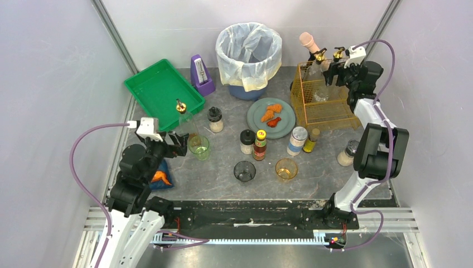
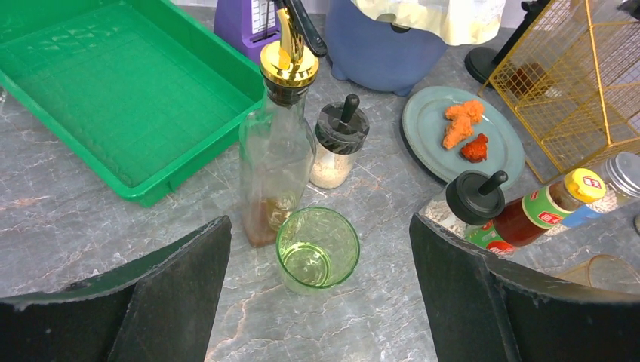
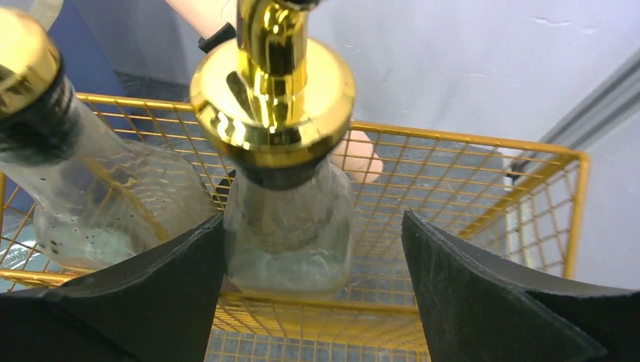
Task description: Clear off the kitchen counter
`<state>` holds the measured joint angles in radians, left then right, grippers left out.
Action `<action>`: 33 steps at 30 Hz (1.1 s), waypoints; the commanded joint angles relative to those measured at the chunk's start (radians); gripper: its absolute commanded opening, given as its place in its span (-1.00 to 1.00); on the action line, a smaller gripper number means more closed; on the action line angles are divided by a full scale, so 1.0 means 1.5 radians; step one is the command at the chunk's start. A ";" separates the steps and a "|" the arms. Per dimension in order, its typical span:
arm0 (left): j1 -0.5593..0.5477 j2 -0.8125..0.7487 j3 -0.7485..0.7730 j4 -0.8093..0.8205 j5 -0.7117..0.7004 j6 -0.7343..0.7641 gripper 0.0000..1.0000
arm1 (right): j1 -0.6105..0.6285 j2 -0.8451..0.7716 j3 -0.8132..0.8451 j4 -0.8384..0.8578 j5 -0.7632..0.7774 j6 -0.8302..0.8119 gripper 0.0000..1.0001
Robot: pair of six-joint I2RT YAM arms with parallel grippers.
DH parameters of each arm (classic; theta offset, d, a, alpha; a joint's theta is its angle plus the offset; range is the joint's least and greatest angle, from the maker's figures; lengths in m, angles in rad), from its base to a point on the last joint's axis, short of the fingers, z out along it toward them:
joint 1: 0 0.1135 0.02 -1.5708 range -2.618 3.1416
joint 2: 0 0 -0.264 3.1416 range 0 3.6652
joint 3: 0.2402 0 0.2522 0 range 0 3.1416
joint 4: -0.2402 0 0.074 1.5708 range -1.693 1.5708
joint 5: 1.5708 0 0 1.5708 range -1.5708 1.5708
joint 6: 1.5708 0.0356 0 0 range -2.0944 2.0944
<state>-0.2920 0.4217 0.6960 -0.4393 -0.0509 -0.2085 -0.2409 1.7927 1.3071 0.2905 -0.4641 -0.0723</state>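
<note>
My right gripper (image 3: 313, 226) has its fingers spread around a gold-spouted glass bottle (image 3: 290, 226) that appears to stand inside the yellow wire basket (image 3: 483, 188). The left pad looks close against the glass and the right pad stands clear, so nothing is clamped. A second gold-spouted bottle (image 3: 98, 188) is just beside it. I judge the right move is to pull out in line with the fingers, not sideways, or a pad could tip either bottle. My left gripper (image 2: 318, 226) is also wide open, hovering above the green glass cup (image 2: 317, 249), which sits between the fingers' line. A tall oil bottle (image 2: 275, 158) stands just beside that cup, possibly touching it. I want to come down centred on the cup and shifted away from the bottle, then close gently on the rim. The kitchen counter (image 1: 223, 178) spreads beneath everything, with jars, cups and a plate of food (image 1: 271, 117) on it, so much of the clearing remains.
</note>
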 commanded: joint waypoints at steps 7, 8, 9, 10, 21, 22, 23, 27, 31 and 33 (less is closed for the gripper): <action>0.003 -0.047 -0.008 0.017 0.001 0.012 0.86 | -0.004 -0.209 -0.114 0.070 0.146 0.004 0.96; 0.003 -0.051 -0.008 0.016 0.000 0.012 0.86 | -0.004 -0.231 -0.123 0.068 0.165 0.012 0.96; 0.003 -0.054 -0.009 0.016 0.000 0.013 0.86 | -0.004 -0.251 -0.132 0.065 0.176 0.026 0.96; 0.003 -0.059 -0.009 0.015 -0.002 0.012 0.86 | -0.003 -0.275 -0.140 0.062 0.181 0.037 0.96; 0.004 -0.082 -0.010 -0.001 -0.027 0.004 0.86 | 0.139 -0.481 -0.231 0.034 0.250 0.180 0.96; 0.004 -0.084 -0.009 -0.002 -0.028 0.003 0.86 | 0.155 -0.496 -0.237 0.031 0.261 0.184 0.96; 0.004 -0.084 -0.009 -0.002 -0.030 0.003 0.86 | 0.187 -0.507 -0.245 0.028 0.270 0.188 0.96; 0.003 -0.082 -0.010 -0.002 -0.035 -0.001 0.86 | 0.265 -0.530 -0.260 -0.006 0.285 0.200 0.96; 0.004 -0.077 -0.009 -0.002 -0.042 -0.005 0.86 | 0.332 -0.535 -0.284 -0.024 0.290 0.211 0.96; 0.003 -0.070 -0.006 -0.002 -0.047 -0.007 0.86 | 0.359 -0.540 -0.300 -0.025 0.293 0.209 0.96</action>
<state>-0.2920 0.3027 0.6811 -0.4561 -0.0952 -0.2092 0.2352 0.9993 0.8970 0.2859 -0.0563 0.2157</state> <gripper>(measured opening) 0.935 0.979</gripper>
